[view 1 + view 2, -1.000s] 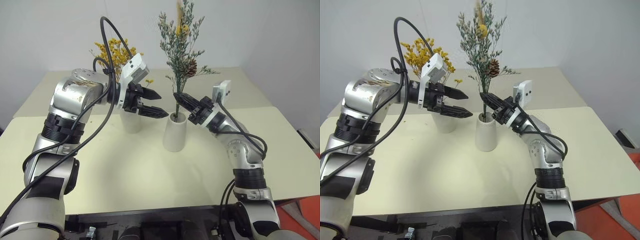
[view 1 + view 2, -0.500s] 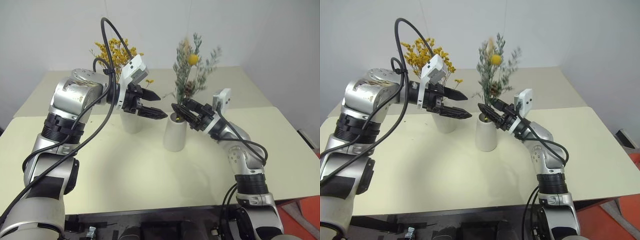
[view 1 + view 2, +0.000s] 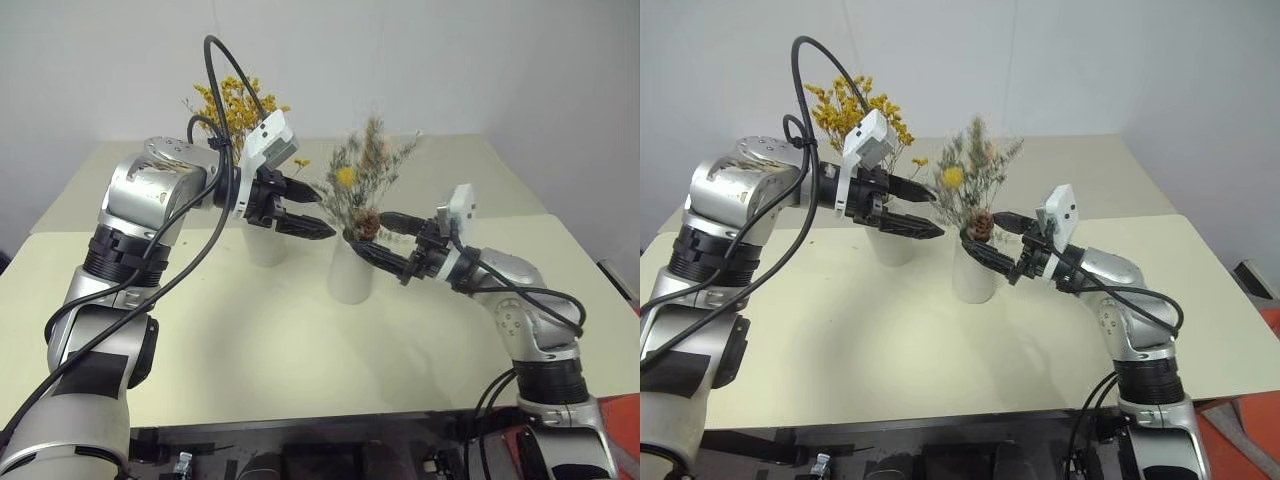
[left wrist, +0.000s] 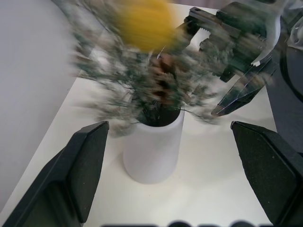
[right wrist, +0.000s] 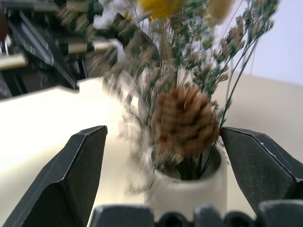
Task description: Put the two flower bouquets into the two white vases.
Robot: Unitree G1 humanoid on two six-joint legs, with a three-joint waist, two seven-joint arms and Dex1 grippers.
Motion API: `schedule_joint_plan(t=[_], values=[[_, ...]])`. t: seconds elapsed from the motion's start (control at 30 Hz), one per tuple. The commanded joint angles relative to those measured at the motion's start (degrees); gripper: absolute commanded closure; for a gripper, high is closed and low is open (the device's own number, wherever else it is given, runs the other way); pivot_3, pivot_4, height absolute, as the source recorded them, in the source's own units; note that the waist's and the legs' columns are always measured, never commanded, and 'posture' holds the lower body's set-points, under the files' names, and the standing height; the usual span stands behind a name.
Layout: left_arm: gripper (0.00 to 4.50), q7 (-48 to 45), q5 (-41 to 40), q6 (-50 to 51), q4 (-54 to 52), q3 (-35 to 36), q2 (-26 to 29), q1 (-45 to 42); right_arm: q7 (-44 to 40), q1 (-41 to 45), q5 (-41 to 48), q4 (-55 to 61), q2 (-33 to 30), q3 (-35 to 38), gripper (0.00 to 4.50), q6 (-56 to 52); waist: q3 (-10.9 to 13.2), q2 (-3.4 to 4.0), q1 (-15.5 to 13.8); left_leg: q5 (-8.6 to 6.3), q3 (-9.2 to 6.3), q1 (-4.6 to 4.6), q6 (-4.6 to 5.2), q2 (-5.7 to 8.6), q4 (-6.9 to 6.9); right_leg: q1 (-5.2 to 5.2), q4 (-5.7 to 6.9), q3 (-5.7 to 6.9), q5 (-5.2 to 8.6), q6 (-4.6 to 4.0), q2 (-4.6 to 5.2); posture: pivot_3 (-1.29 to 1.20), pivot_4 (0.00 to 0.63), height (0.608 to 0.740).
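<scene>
The grey-green bouquet (image 3: 360,185), with a yellow ball bloom and a pine cone (image 5: 185,120), stands in the wide-mouthed white vase (image 3: 349,273) at the table's middle. Just right of that vase's rim, my right gripper (image 3: 369,232) is open and level, with nothing gripped between its fingers. The yellow-orange bouquet (image 3: 234,104) rises from the second white vase (image 3: 264,246), partly hidden behind my left gripper (image 3: 324,213). That gripper is open and empty, pointing right above and between both vases. In the left wrist view, the vase (image 4: 154,151) and the right gripper (image 4: 227,66) lie ahead.
Both vases stand on a cream table (image 3: 250,340), with a second cream table (image 3: 120,180) butted against its far side. A white wall (image 3: 500,60) stands behind. A black edge (image 3: 300,440) runs along the near side, and something orange-red (image 3: 610,440) lies low at the right.
My right gripper opened and let go of the grey-green bouquet, which sank down into the wide-mouthed vase. The right hand then drew back to the right and lower. My left arm stayed still.
</scene>
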State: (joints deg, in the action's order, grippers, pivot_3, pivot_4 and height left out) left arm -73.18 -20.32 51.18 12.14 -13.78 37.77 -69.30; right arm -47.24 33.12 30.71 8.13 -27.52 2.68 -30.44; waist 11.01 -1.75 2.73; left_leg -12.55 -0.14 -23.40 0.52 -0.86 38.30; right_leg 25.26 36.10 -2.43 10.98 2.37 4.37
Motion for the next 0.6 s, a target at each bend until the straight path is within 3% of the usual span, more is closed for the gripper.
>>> schedule_joint_plan(t=[0.03,0.43,0.6], values=[[0.0,-0.3,-0.1,0.0,-2.4,0.7,1.3,-0.7,-1.8,-0.5,1.5,2.9,-3.1,1.2,0.02,-1.6,0.0,0.0,-0.1,0.0,0.0,0.0,0.0,0.0,0.0,0.0,0.0,0.0,0.0,0.01,0.0,0.0,0.15,0.74],[0.0,-0.7,-5.2,7.0,-14.7,5.8,12.1,8.9,-9.2,-5.4,5.4,5.0,-18.1,6.5,0.02,-7.0,0.0,0.0,-0.2,0.0,0.01,0.02,0.0,-0.01,0.02,-0.03,-0.02,-0.01,0.12,0.19,0.0,0.0,0.15,0.74],[0.0,5.0,-8.3,7.7,-20.3,16.6,15.7,20.3,-12.8,-5.9,6.4,3.9,-22.9,9.0,0.02,-7.0,0.0,0.0,-0.2,0.0,0.03,0.08,0.01,-0.04,0.0,-0.06,-0.02,-0.03,0.19,0.28,0.0,0.0,0.15,0.74]])
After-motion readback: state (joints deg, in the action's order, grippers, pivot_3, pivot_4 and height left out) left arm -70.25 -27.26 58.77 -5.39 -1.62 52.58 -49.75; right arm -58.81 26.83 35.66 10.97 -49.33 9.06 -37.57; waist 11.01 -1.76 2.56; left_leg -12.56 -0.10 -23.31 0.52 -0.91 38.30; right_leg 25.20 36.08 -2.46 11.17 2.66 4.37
